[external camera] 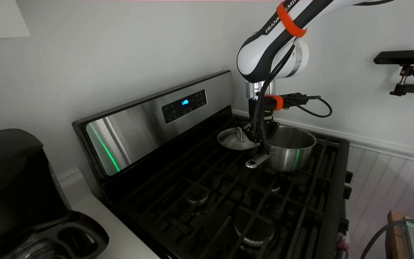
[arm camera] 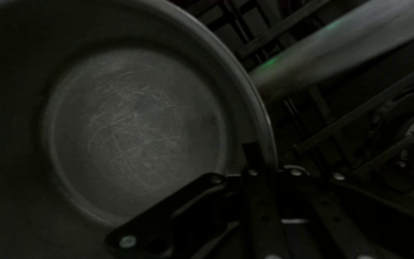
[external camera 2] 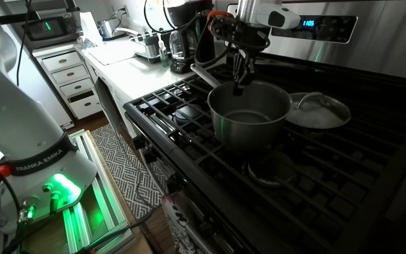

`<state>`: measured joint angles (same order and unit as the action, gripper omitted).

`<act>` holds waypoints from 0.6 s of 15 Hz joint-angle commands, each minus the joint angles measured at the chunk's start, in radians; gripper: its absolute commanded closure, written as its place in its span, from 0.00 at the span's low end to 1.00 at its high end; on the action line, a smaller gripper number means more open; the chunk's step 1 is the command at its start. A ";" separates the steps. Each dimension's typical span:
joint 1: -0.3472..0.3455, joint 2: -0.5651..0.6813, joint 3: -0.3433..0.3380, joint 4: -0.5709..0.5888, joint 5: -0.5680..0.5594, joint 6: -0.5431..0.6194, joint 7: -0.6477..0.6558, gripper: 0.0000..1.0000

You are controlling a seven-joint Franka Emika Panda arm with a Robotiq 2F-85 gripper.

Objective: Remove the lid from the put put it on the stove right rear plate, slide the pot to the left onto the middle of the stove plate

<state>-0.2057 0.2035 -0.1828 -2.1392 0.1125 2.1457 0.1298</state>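
Note:
The pot (external camera: 288, 158) is a shiny steel saucepan. It stands uncovered on the grates of the black stove (external camera: 131, 126); it also shows in an exterior view (external camera 2: 245, 132) and the wrist view (arm camera: 135, 126). Its handle (external camera 2: 204, 76) points toward the coffee maker. The lid (external camera 2: 317, 111), round with an arched handle, lies on the grates beside the pot, toward the back panel (external camera: 234, 139). My gripper (external camera 2: 241, 88) points down at the pot's rim near the handle. In the wrist view the gripper (arm camera: 270, 162) has one finger inside the pot, the rim between its closed fingers; the outer fingertip is hidden.
Burners (external camera: 253, 230) and raised grates lie on the handle side of the pot. The back panel with a blue display (external camera: 184, 103) rises behind the lid. A black coffee maker (external camera: 9, 180) stands on the counter beside the stove. A wall borders the stove's far side.

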 commanded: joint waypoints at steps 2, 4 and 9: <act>0.037 -0.056 0.024 -0.059 0.019 0.002 0.017 0.99; 0.050 -0.063 0.030 -0.070 0.017 -0.004 0.038 0.99; 0.058 -0.033 0.027 -0.040 -0.001 -0.002 0.045 0.95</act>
<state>-0.1468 0.1704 -0.1563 -2.1816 0.1114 2.1463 0.1753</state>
